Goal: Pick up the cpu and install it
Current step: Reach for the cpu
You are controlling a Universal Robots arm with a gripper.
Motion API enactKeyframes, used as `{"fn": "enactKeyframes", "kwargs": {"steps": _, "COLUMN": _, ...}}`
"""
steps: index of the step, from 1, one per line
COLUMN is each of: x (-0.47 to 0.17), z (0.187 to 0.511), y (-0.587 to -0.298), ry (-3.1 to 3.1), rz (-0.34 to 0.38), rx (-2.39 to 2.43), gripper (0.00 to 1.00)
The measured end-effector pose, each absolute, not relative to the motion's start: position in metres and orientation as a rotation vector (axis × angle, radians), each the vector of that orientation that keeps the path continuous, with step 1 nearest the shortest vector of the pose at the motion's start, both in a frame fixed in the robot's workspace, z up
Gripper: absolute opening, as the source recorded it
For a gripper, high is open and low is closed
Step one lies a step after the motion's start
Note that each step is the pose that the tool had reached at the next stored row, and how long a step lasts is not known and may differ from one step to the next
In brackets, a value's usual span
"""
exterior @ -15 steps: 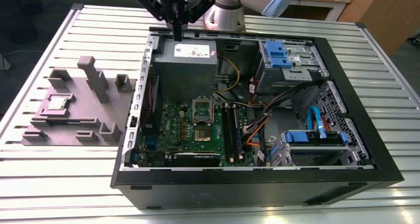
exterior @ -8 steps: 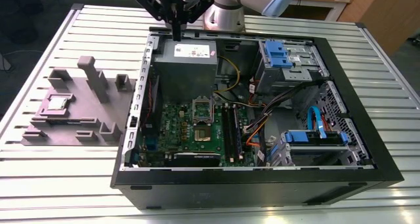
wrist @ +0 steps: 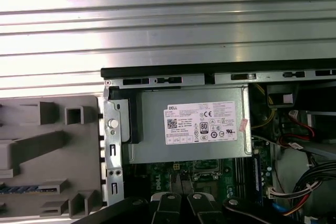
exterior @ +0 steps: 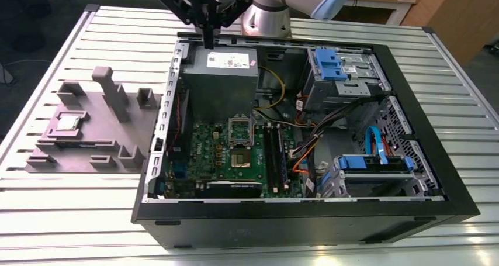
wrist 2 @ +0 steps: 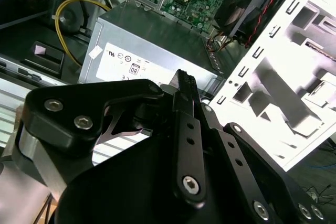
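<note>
The cpu (exterior: 69,123), a small silvery square chip, lies in a recess of the grey fixture (exterior: 93,131) on the exterior view's left of the open computer case (exterior: 312,213). My gripper (exterior: 209,42) hangs above the case's rear edge, over the grey power supply box (exterior: 222,73), far from the chip. Its two black fingers are pressed together with nothing between them, and they appear so in both wrist views (wrist 2: 184,80) (wrist: 180,190). The motherboard's cpu socket (exterior: 240,156) sits with its metal frame raised, in front of the power supply.
Black memory sticks (exterior: 271,152) stand beside the socket. Blue drive cages (exterior: 337,67) and loose cables (exterior: 312,143) fill the case's right side. The fixture carries several upright posts (exterior: 109,90). The ribbed metal table (exterior: 78,207) surrounds everything.
</note>
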State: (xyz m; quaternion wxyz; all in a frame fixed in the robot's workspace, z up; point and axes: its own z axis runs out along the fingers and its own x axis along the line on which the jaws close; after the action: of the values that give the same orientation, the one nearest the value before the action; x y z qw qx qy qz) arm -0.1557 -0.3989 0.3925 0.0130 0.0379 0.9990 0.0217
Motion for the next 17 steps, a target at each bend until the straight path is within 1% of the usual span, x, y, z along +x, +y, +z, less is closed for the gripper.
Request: {"fn": "enactKeyframes", "kwargs": {"steps": 17, "x": -0.1598, "z": 0.392, "y": -0.3989, "ry": 3.113, "rz": 0.068, "rx": 0.118, "gripper": 0.11}}
